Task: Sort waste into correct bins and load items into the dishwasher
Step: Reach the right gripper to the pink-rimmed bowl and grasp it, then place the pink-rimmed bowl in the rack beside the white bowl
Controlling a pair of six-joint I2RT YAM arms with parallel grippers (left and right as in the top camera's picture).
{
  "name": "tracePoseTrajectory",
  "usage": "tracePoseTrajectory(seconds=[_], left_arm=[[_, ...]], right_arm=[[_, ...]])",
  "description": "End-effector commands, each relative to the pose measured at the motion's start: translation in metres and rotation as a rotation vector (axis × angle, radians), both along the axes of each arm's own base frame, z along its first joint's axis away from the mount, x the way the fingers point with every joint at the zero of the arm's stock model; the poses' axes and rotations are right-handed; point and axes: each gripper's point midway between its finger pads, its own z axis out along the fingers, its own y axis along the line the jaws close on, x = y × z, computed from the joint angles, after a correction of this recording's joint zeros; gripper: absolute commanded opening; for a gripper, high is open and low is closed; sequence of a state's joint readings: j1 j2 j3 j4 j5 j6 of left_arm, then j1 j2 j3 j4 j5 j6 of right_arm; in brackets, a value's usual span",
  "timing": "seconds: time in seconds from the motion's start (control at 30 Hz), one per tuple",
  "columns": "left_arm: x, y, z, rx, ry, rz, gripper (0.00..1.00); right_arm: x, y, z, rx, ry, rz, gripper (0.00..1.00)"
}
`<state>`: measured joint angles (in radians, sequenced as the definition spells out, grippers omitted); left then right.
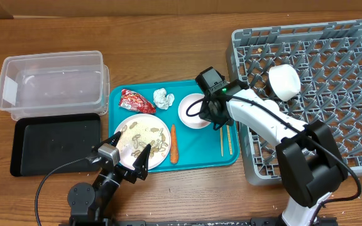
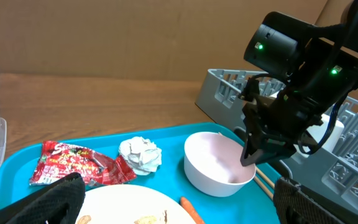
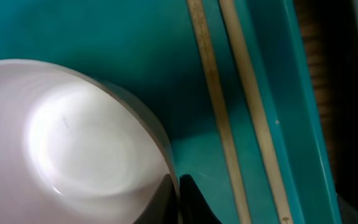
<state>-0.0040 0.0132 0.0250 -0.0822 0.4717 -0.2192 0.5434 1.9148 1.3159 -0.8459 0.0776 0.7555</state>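
Near the middle of the desk, the right hand pinches the rim of a round white bowl on a teal plastic tray; by the front edge, the left hand gapes wide above a round white plate.

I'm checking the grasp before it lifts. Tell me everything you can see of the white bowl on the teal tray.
The white bowl is round, smooth and glossy, ceramic or plastic by its look, and empty. It is tipped to the right on the teal tray, right of the tissue ball and left of the chopsticks, apart from both. The right gripper pinches its right rim, one finger inside, one outside.
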Motion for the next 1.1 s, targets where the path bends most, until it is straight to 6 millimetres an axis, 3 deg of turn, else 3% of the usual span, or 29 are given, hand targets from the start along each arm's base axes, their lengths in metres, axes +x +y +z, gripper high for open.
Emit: tracePoseTrajectory(seconds=[0.0,0.17,0.3,0.4,0.5,0.6,0.67,0.8,0.9,1.07], left_arm=[[0.0,0.0,0.001,-0.012,-0.001,0.002,1.0],[0.0,0.0,0.001,-0.012,-0.001,0.002,1.0],[0.0,0.0,0.001,-0.012,-0.001,0.002,1.0],[0.0,0.0,0.001,-0.012,-0.001,0.002,1.0],[0.0,0.0,0.001,-0.012,-0.001,0.002,1.0],[0.0,0.0,0.001,-0.012,-0.001,0.002,1.0],[0.0,0.0,0.001,-0.012,-0.001,0.002,1.0],[0.0,0.0,0.001,-0.012,-0.001,0.002,1.0],[0.0,0.0,0.001,-0.012,-0.001,0.002,1.0],[0.0,0.0,0.001,-0.012,-0.001,0.002,1.0]], right_arm=[[0.005,0.002,0.016,-0.01,-0.036,0.082,0.04],[0.012,0.0,0.074,-0.061,-0.151,0.15,0.04],[0.018,-0.023,0.129,-0.147,-0.276,0.107,0.04],[0.025,-0.062,0.176,-0.289,-0.417,0.024,0.04],[0.026,-0.113,0.23,-0.517,-0.59,-0.105,0.04],[0.017,-0.164,0.283,-0.797,-0.73,-0.256,0.04],[0.008,-0.186,0.309,-0.973,-0.781,-0.327,0.04],[0.005,-0.206,0.32,-1.099,-0.783,-0.39,0.04],[0.009,-0.227,0.308,-1.142,-0.722,-0.423,0.04],[0.015,-0.288,0.282,-1.226,-0.574,-0.544,0.04]])
